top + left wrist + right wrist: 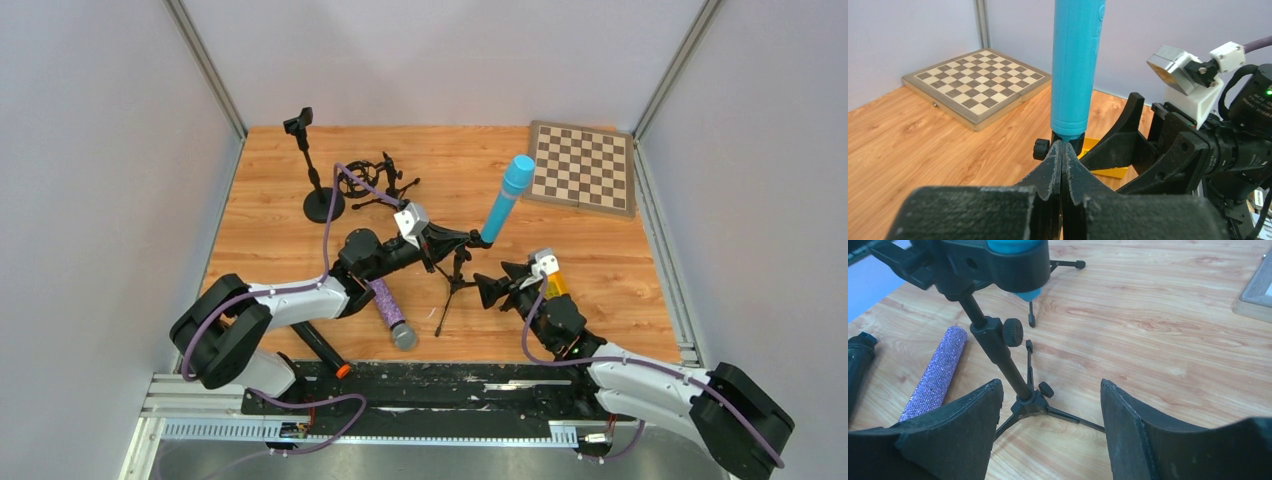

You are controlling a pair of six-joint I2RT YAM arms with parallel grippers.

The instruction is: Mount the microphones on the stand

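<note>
The light-blue microphone (505,200) stands tilted in the clip of a small black tripod stand (453,290) in the middle of the table. My left gripper (462,240) is shut, its tips (1062,146) right against the clip under the blue microphone (1075,65). My right gripper (497,287) is open and empty just right of the tripod, whose pole (998,350) rises by the left finger (1050,385). The glittery purple microphone (388,312) lies flat by the left arm. The black microphone with an orange ring (322,348) lies near the front edge.
A stand with a round base (322,200) and a tripod stand (385,182) are at the back left. A chessboard (582,167) lies at the back right. Grey walls close in the table on three sides.
</note>
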